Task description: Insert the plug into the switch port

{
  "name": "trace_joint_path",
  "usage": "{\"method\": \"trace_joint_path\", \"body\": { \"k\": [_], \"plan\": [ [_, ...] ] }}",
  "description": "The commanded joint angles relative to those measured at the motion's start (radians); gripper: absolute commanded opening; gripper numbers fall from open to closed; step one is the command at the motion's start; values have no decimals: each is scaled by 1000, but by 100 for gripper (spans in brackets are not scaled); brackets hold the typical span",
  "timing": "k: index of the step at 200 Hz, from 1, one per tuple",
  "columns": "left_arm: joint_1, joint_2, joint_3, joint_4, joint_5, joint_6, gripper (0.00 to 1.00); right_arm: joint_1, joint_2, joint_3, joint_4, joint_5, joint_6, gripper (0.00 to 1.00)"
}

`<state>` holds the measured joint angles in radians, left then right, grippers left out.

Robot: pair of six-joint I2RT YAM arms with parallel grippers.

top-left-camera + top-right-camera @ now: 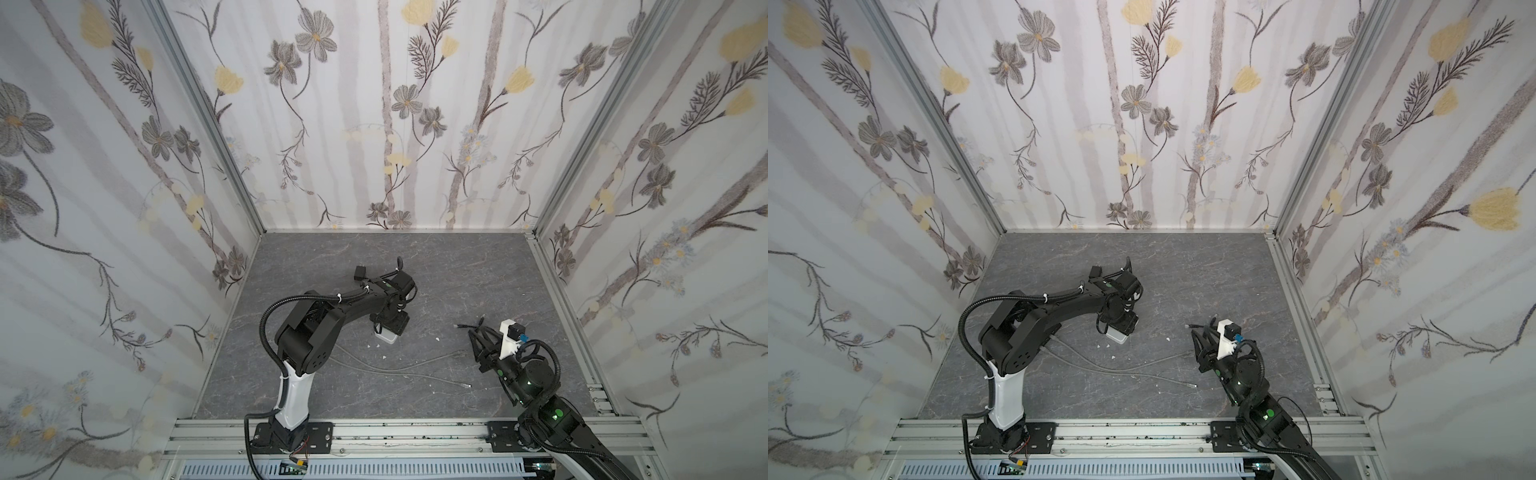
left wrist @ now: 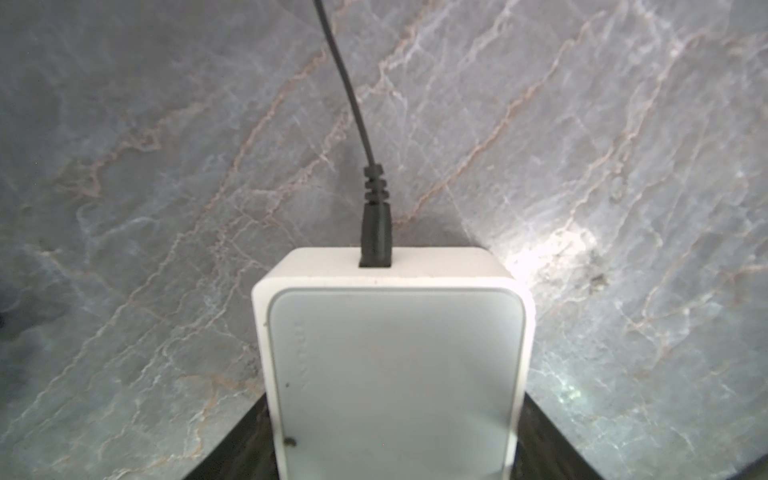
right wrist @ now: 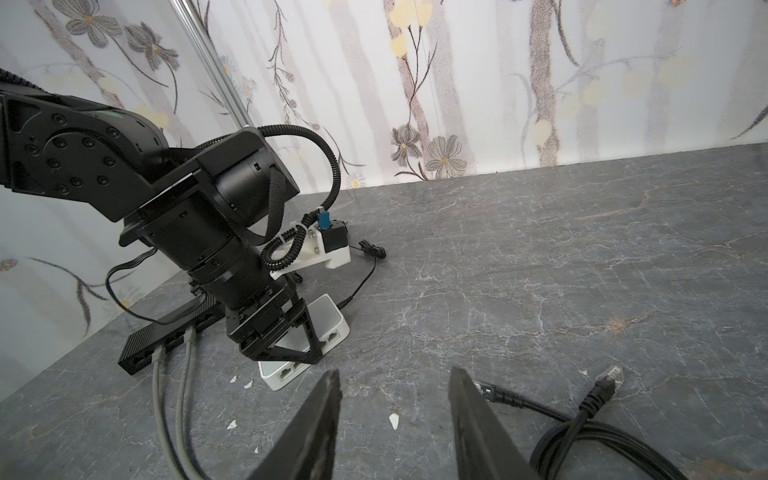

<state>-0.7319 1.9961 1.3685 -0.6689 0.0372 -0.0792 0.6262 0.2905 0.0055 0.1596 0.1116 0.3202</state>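
the grey marbled bench (image 1: 457,270) fills the floor of the flower-papered enclosure. the left arm (image 1: 328,307) reaches from the 7 o'clock corner toward the middle and bends down over the small white box (image 2: 390,374). the left jaws straddle this box, one finger at each side, but i cannot tell whether they press on it or stand just clear. the right arm (image 1: 536,386) comes in from 5 o'clock, and the right jaws are parted with only bare bench showing between them. a flat black hub (image 3: 166,336) lies just beside the box under the left arm, with two grey cables (image 3: 174,411) plugged into it that trail off toward 4 o'clock. a black patch cable (image 3: 582,436) is looped by the right jaws, at 3 o'clock from the box and well apart from it. its plug (image 3: 607,376), clear-tipped, lies free near those jaws. a thin black power lead (image 2: 376,237) sits in the box's far face. the switch port (image 3: 291,371) is in the thin side face turned toward the right arm. small white chips (image 3: 394,420) dot the bench.
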Motion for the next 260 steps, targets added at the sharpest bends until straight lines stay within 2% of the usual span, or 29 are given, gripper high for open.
{"method": "trace_joint_path", "body": {
  "k": [1, 48, 55, 66, 70, 115, 145, 177, 194, 208, 220, 260],
  "plan": [
    [-2, -2, -5, -61, -8, 34, 65, 1, 4, -15, 28, 8, -1, 44],
    [-3, -38, -5, -55, 10, 11, 68, 1, 20, -14, 36, 14, -3, 44],
    [-4, -59, -8, -50, 14, 2, 76, 3, 27, -12, 39, 14, -3, 45],
    [-6, -89, -15, -41, 9, -17, 98, 3, 45, -10, 47, 14, -4, 45],
    [-6, -101, -18, -36, 3, -25, 100, 2, 53, -9, 50, 13, -4, 45],
    [-6, -262, -44, -43, -81, -142, 100, 3, 168, 20, 77, 24, -17, 46],
    [-6, -404, -98, -14, -135, -225, 100, 4, 155, 18, 73, 19, -16, 45],
    [38, -642, -226, 77, -171, -303, 100, 2, 88, -1, 59, 49, -3, 45],
    [96, -838, -322, 131, -140, -354, 100, 0, 95, 3, 54, 51, 5, 43],
    [146, -994, -421, 179, -57, -391, 100, 1, 154, 25, 54, 39, 3, 37],
    [169, -1096, -471, 173, 0, -399, 100, -1, 240, 61, 48, 25, 3, 36],
    [169, -1267, -491, -109, 108, -395, 100, -4, 622, 275, -35, -48, 11, 38]
  ]
}}
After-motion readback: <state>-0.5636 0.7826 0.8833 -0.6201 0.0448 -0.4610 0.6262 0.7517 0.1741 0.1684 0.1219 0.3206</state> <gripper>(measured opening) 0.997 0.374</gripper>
